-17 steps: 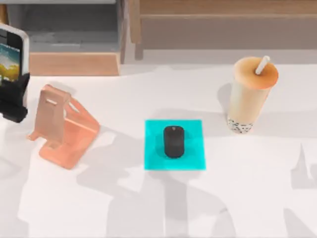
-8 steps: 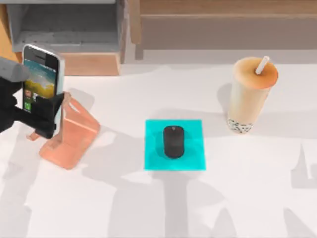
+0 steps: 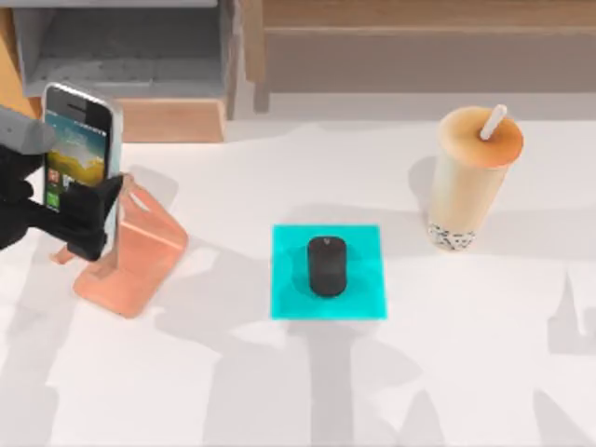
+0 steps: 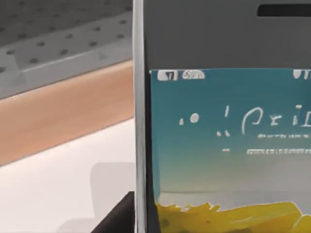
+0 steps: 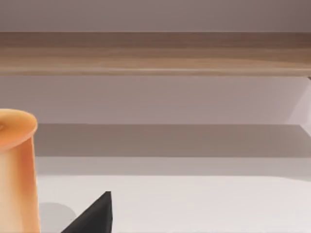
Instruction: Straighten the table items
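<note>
White counter (image 3: 466, 372) spreads bare across the near part of the top view, crossed by grey shadows. Farther in, near the middle, a flat cyan pad (image 3: 363, 298) lies on it with the small black mouse (image 3: 327, 266) resting on top, long axis pointing away from the camera. At the left, about level with the pad, the rose-pink phone stand (image 3: 140, 261) sits on the counter. The left claw (image 3: 70, 209) is at the stand's left side, black fingers (image 3: 93, 219) closed on the lower part of the smartphone (image 3: 79, 140), which stands upright with its colourful screen facing the camera and its lower end at the stand's back plate; whether it rests on the stand cannot be told. The left wrist view shows the same screen close up, teal above yellow. On the right, a little farther back than the pad, the tan bubble-tea cup (image 3: 470, 177) stands upright, white straw (image 3: 493, 122) poking from its lid, well apart from the mouse. In the right wrist view the cup's side (image 5: 17, 170) appears, near a black fingertip (image 5: 95, 213) of the right claw; how far that claw is open cannot be told. Wooden and grey shelving (image 3: 372, 47) runs behind the counter.
</note>
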`<state>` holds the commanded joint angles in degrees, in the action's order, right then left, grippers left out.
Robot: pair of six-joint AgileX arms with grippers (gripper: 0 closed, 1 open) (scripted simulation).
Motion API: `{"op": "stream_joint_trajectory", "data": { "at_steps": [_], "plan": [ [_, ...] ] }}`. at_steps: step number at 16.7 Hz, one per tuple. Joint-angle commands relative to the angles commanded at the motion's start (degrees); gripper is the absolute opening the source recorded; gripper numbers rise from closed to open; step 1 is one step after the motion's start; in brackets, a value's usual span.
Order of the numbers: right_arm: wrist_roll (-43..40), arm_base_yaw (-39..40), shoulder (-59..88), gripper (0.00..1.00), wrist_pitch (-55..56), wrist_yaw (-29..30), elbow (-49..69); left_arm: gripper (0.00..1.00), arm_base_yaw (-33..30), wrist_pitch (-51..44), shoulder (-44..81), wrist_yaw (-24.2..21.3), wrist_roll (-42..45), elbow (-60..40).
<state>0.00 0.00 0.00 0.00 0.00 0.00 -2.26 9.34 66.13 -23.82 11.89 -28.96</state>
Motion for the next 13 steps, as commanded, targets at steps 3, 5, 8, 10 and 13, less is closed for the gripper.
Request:
{"op": "stream_joint_trajectory", "data": {
  "at_steps": [3,5,8,10,13],
  "plan": [
    [0.0,0.0,0.0,1.00,0.0,0.0,0.0,0.83,0.0,0.0,0.0,0.0,0.0,0.0],
    [0.0,0.0,0.0,1.00,0.0,0.0,0.0,0.98,0.0,0.0,0.0,0.0,0.0,0.0],
    [0.0,0.0,0.0,1.00,0.0,0.0,0.0,1.00,0.0,0.0,0.0,0.0,0.0,0.0],
    [0.0,0.0,0.0,1.00,0.0,0.0,0.0,1.00,0.0,0.0,0.0,0.0,0.0,0.0],
    [0.0,0.0,0.0,1.00,0.0,0.0,0.0,1.00,0.0,0.0,0.0,0.0,0.0,0.0]
  ]
}}
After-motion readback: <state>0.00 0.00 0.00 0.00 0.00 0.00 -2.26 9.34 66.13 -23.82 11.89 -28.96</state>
